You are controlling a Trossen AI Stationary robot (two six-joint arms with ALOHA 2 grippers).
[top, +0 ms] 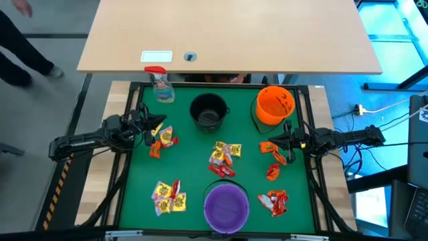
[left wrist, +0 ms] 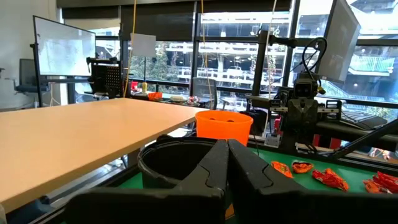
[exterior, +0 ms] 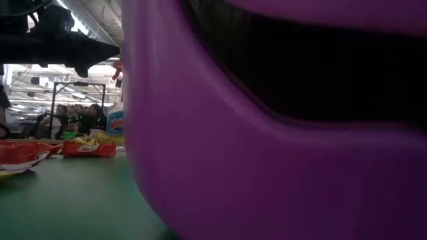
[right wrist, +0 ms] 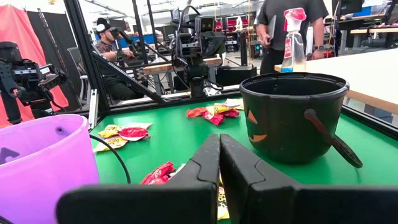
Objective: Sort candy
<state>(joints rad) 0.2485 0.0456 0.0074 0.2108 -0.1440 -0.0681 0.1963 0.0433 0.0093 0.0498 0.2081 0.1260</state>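
The candy lies in small heaps on the green mat: yellow and red packets at the left (top: 162,138), in the middle (top: 224,158) and at the near left (top: 168,196), and red and orange ones at the right (top: 274,159) and near right (top: 274,201). A black bucket (top: 208,110), an orange bucket (top: 275,104) and a purple bowl (top: 226,206) stand among them. My left gripper (top: 158,127) hovers shut at the mat's left edge, above the left heap. My right gripper (top: 273,142) hovers shut at the right edge. Both pairs of fingers (left wrist: 227,152) (right wrist: 219,149) show pressed together with nothing between them.
A spray bottle (top: 160,86) with a red trigger stands at the mat's far left corner. A pale wooden table (top: 227,33) lies beyond the mat. The purple bowl (exterior: 280,133) fills the low view. People are in the room beyond (right wrist: 292,25), one walking at the far left (top: 20,40).
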